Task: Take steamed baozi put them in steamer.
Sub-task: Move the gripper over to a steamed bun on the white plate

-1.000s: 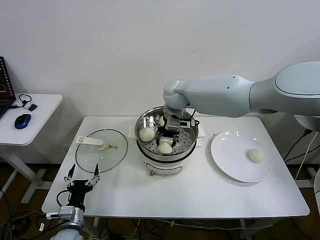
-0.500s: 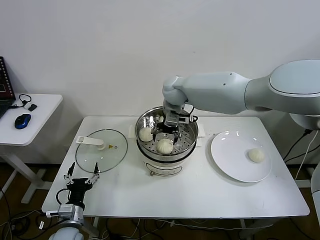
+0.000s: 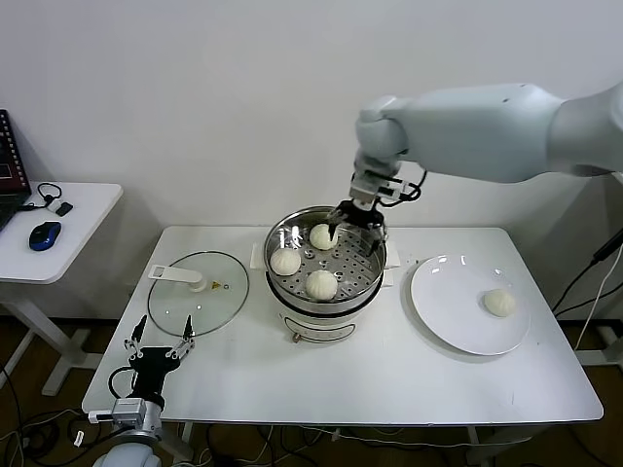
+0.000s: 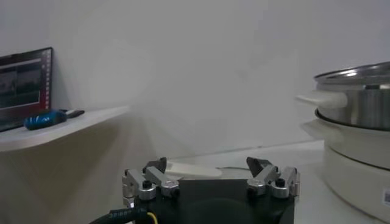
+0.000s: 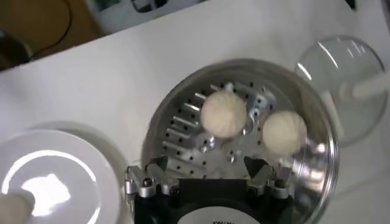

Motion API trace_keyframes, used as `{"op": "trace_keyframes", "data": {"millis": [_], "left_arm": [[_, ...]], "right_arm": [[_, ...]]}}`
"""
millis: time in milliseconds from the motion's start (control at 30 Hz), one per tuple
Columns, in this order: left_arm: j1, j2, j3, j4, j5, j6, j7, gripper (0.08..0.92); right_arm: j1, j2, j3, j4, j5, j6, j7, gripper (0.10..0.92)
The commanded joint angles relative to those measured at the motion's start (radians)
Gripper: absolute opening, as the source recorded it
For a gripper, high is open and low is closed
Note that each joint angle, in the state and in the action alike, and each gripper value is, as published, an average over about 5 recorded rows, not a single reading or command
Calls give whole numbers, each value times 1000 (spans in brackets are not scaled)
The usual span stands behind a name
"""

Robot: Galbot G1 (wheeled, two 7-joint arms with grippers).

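The steamer [image 3: 352, 265] stands mid-table on its white base and holds three steamed baozi [image 3: 321, 284] [image 3: 285, 261] [image 3: 322, 236]. A fourth baozi [image 3: 499, 303] lies on the white plate [image 3: 458, 321] to the right. My right gripper [image 3: 358, 220] hangs open and empty above the steamer's far right rim. In the right wrist view that gripper [image 5: 206, 164] looks down on the steamer [image 5: 183, 128] and two baozi [image 5: 223, 113] [image 5: 284, 131]. My left gripper [image 3: 156, 350] is parked low at the table's front left corner, open and empty [image 4: 207, 164].
A glass lid [image 3: 198, 293] with a white handle lies flat to the left of the steamer. A side table [image 3: 58, 229] with a blue mouse stands at far left. The steamer's side [image 4: 359, 91] shows in the left wrist view.
My right gripper has opened, left a baozi on the steamer's near side, and risen up and back to the right, still over the pot. The left arm has stayed put.
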Motion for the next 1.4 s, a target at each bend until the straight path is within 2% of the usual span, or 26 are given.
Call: {"op": "trace_keyframes", "data": {"millis": [33, 167, 333, 633, 967, 1400], "left_arm": [[-2, 3, 5, 7, 1, 0, 0, 823], [-6, -2, 10, 15, 3, -1, 0, 823], [-6, -13, 16, 18, 10, -1, 0, 823], [-3, -20, 12, 30, 12, -7, -4, 823], [11, -36, 5, 33, 25, -10, -5, 823], [38, -53, -14, 28, 45, -18, -6, 823]], "right_arm": [[177, -249, -205, 157, 306, -495, 60, 823], [140, -336, -230, 158, 282, -576, 62, 823], [50, -407, -222, 69, 130, -536, 16, 823], [-152, -487, -100, -92, -47, -433, -41, 823], [-441, -461, 146, -384, -202, -296, -69, 823], [-664, -429, 433, -623, -351, -207, -98, 823]]}}
